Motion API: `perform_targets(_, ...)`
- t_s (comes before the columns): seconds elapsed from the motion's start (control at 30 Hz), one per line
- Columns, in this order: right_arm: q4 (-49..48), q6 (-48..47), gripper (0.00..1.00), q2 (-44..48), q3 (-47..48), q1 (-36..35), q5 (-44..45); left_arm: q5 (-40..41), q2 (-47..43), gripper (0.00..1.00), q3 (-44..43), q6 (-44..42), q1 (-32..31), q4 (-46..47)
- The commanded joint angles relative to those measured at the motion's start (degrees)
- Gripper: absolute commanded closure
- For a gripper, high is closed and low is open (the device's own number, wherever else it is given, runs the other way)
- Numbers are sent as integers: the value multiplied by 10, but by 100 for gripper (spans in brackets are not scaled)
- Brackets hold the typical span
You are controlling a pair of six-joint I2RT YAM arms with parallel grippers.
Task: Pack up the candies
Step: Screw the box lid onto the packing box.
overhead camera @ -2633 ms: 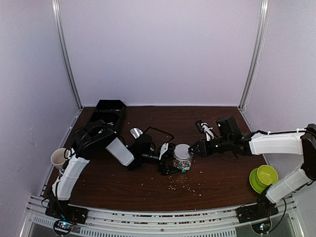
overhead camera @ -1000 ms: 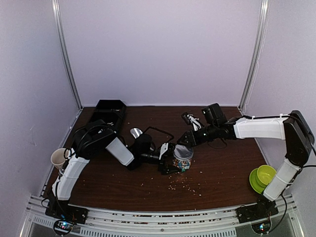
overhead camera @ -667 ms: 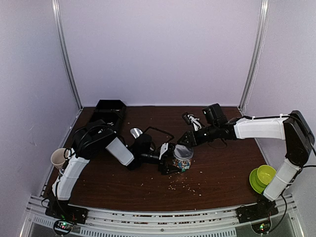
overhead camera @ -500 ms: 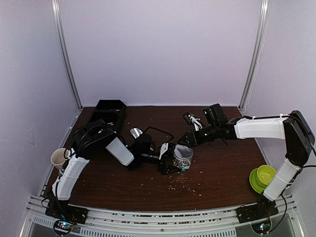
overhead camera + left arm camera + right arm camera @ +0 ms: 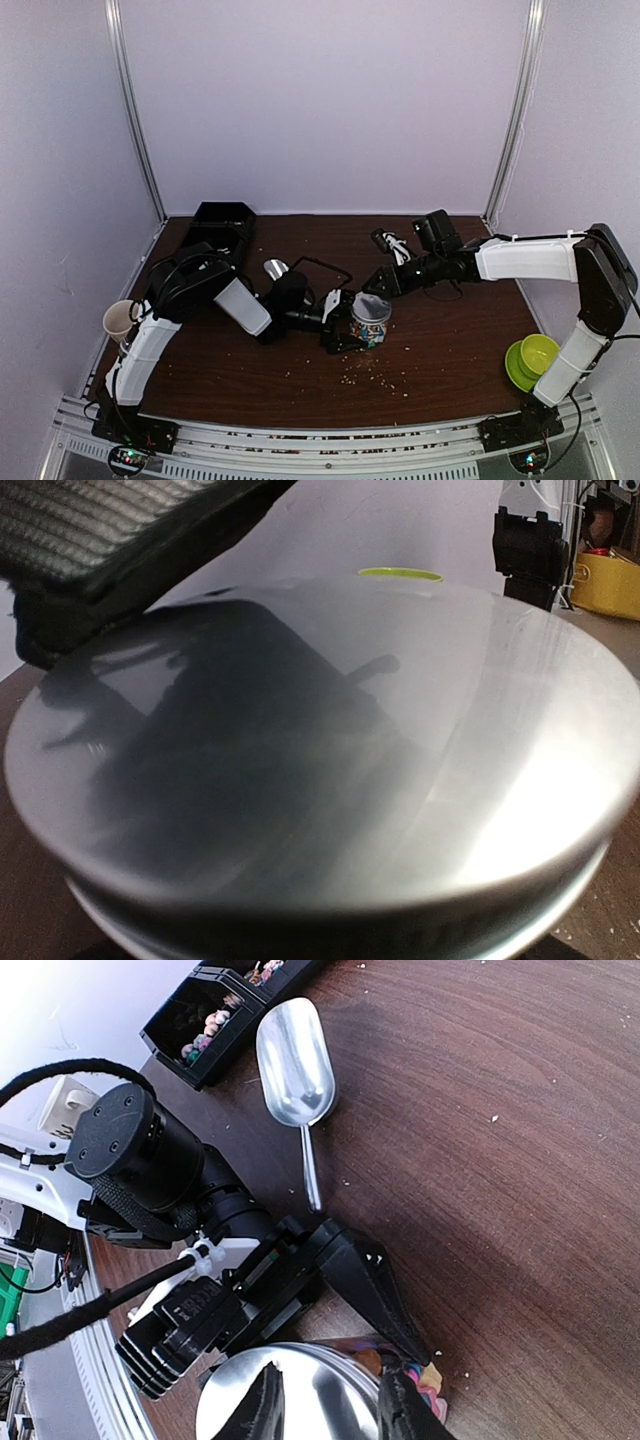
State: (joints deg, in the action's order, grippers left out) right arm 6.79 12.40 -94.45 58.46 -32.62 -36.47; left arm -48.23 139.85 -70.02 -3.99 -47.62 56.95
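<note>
On the dark brown wooden table (image 5: 450,350), the left gripper (image 5: 338,325) clasps a clear round jar (image 5: 369,330) of multicoloured candies (image 5: 424,1374) while the half-open right gripper (image 5: 332,1405) meets its silver metal lid (image 5: 320,730); uneven pressure could tip it.

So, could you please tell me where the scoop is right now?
In the top view the scoop lies on the table left of centre, between the black bin and the jar.

metal scoop (image 5: 295,1060), black bin (image 5: 222,208), green bowl (image 5: 540,352), white mug (image 5: 119,318)
</note>
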Motion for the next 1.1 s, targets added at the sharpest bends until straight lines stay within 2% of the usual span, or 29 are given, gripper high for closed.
perform_targets(0.0, 2, -8, 69, 6, -12, 4, -10, 20, 17, 12, 7, -6, 9, -50)
perform_targets(0.6, 2, 8, 83, 74, -91, 4, 6, 23, 19, 12, 3, -1, 9, -54)
perform_targets(0.93, 0, 33, 92, 156, -170, 1, 13, 34, 22, 12, -3, -1, 10, -66)
perform_targets(1.07, 18, 36, 92, 190, -184, -5, 21, 34, 21, 12, -3, -1, 10, -68)
